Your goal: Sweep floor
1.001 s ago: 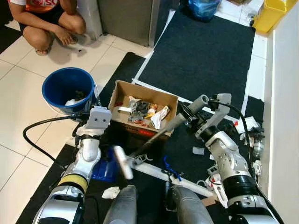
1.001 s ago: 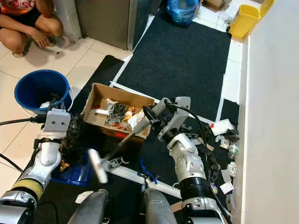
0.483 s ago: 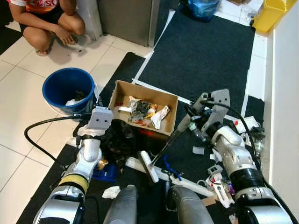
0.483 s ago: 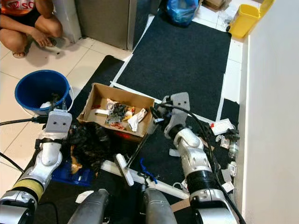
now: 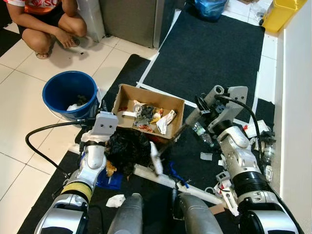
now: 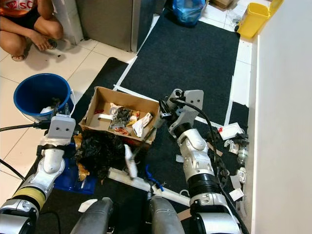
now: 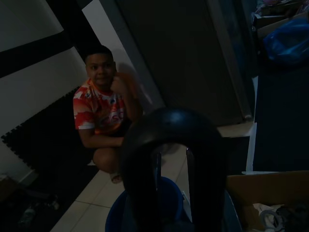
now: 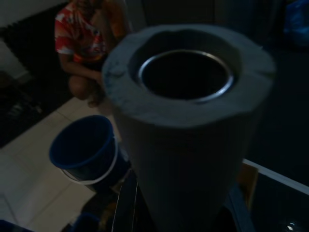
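Dark foam mats point(image 5: 209, 53) cover the middle of a pale tiled floor point(image 5: 19, 102), with a white wall at three o'clock. At the scene's centre an open cardboard box point(image 5: 148, 113) holds crumpled paper and wrappers. The broom point(image 5: 168, 144) slants across it: its grey foam-wrapped metal tube runs from the right gripper point(image 5: 207, 103) at two o'clock of the box down to a pale, blurred head at about six o'clock of the box. Just at nine o'clock of that head lies a crinkled black plastic bag point(image 5: 127, 146), sitting on a blue dustpan point(image 5: 108, 178). Scraps of white paper and a clear bottle point(image 5: 201, 132) are scattered on the mat at four o'clock of the box.

Whether the right gripper's fingers are pressed around the tube I cannot tell; the wrist view looks straight into the tube's hollow, round end. The left gripper point(image 5: 100, 127) hovers beside the bag, its finger spread also unclear. A round blue plastic bucket point(image 5: 68, 92) stands at nine o'clock of the box, and a person point(image 5: 46, 19) crouches at eleven o'clock.
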